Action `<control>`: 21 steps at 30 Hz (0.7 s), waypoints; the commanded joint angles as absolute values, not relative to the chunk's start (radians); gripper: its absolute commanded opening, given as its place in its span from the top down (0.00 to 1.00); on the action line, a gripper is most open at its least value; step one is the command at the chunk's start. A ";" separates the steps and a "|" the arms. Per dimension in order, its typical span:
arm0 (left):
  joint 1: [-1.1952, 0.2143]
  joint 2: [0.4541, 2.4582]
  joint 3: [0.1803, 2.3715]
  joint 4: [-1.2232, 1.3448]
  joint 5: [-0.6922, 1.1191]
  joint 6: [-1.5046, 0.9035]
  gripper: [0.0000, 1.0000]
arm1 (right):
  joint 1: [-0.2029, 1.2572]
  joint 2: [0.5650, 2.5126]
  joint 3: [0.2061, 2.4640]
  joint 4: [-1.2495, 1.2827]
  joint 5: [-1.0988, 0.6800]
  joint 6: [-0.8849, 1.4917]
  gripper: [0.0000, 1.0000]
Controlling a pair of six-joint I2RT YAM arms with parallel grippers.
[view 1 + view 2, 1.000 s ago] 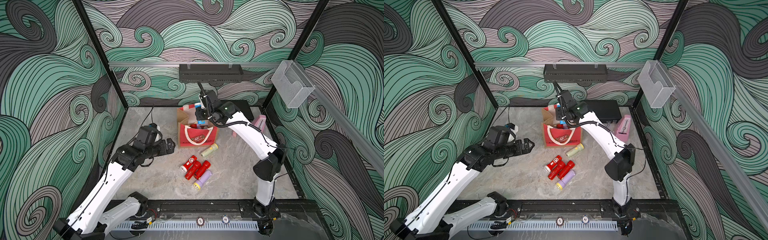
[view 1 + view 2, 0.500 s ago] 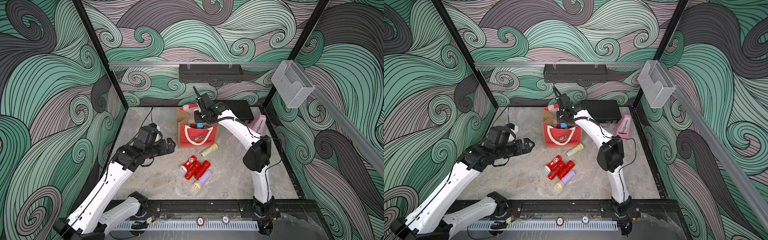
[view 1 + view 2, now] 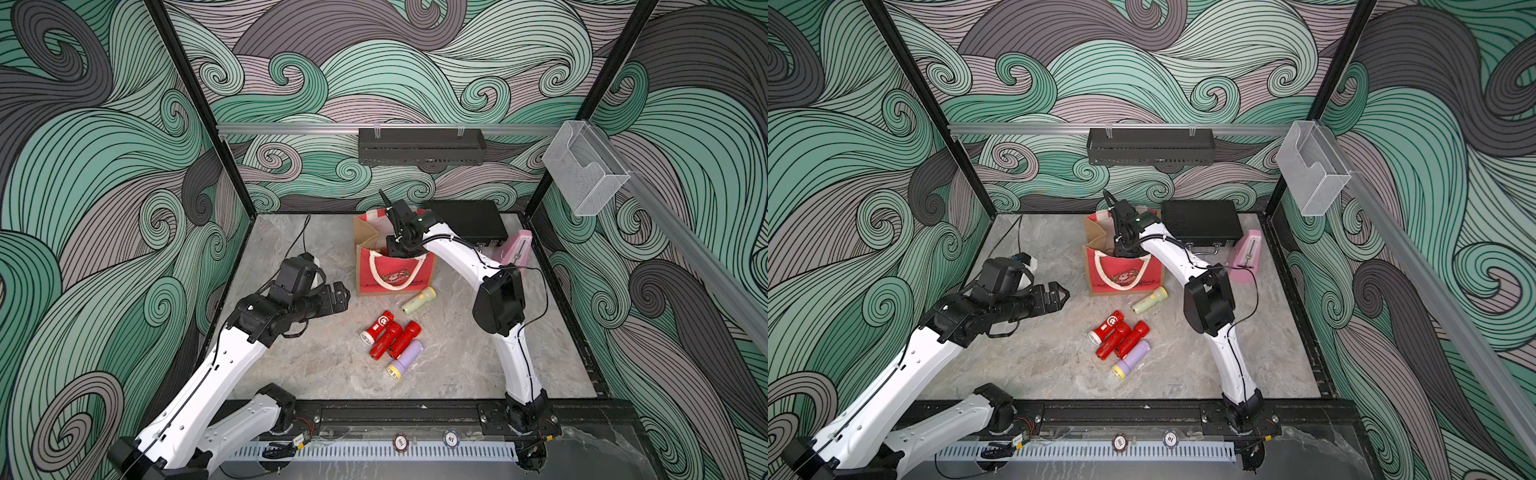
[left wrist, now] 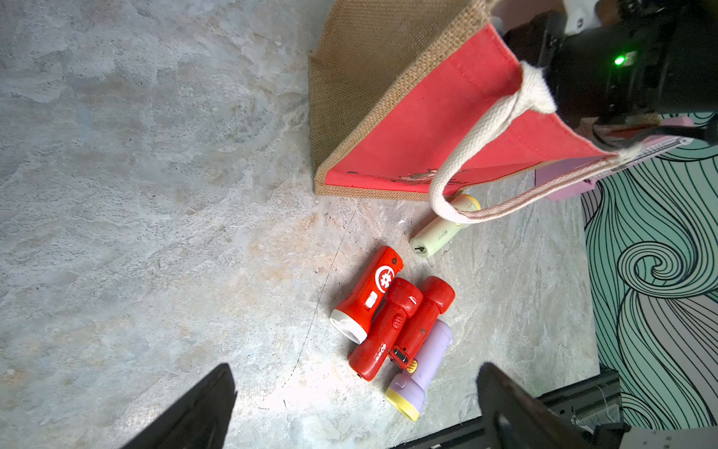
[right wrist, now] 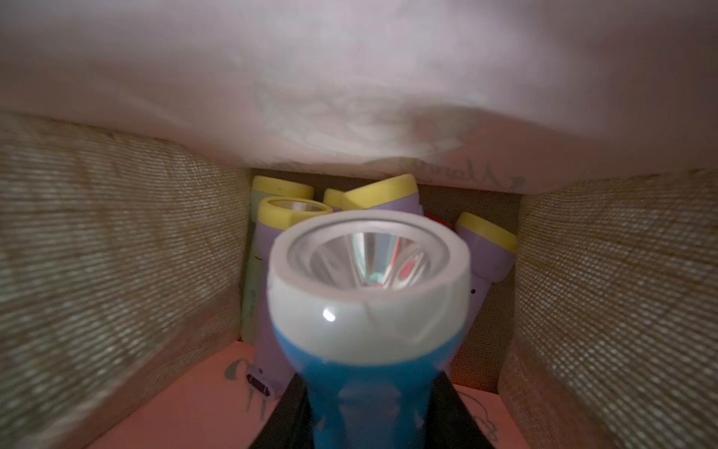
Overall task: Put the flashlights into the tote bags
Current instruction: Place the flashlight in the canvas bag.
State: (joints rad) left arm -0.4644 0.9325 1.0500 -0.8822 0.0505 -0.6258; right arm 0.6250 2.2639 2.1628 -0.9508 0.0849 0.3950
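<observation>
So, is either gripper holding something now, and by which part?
The right gripper holds a blue flashlight by its handle, below the white head, inside the tote bag. The left gripper is open and empty.

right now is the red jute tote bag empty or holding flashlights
Not empty. Inside the red jute tote bag, several yellow-rimmed lilac flashlights sit behind the blue flashlight in the right hand.

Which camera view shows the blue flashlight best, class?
The right wrist view: the blue flashlight fills the frame, held by the right fingers inside the tote bag. The top views and left wrist view show only the bag, hiding it.
</observation>
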 commanded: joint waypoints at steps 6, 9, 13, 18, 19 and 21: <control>-0.456 0.898 1.001 -0.879 0.025 -0.588 0.01 | 0.627 2.297 2.233 -0.994 0.106 0.404 0.93; -0.457 0.878 0.953 -0.861 0.049 -0.589 0.01 | 0.627 2.291 2.237 -0.995 0.113 0.405 0.83; -0.457 0.859 0.916 -0.849 0.060 -0.586 0.01 | 0.632 2.274 2.248 -0.994 0.118 0.401 0.70; -0.459 0.878 0.907 -0.841 0.073 -0.564 0.01 | 0.647 2.237 2.267 -0.995 0.135 0.390 0.42; -0.459 0.884 0.906 -0.838 0.076 -0.561 0.01 | 0.649 2.226 2.271 -0.995 0.140 0.388 0.37; -0.460 0.896 0.903 -0.829 0.086 -0.557 0.01 | 0.650 2.205 2.283 -0.995 0.145 0.388 0.29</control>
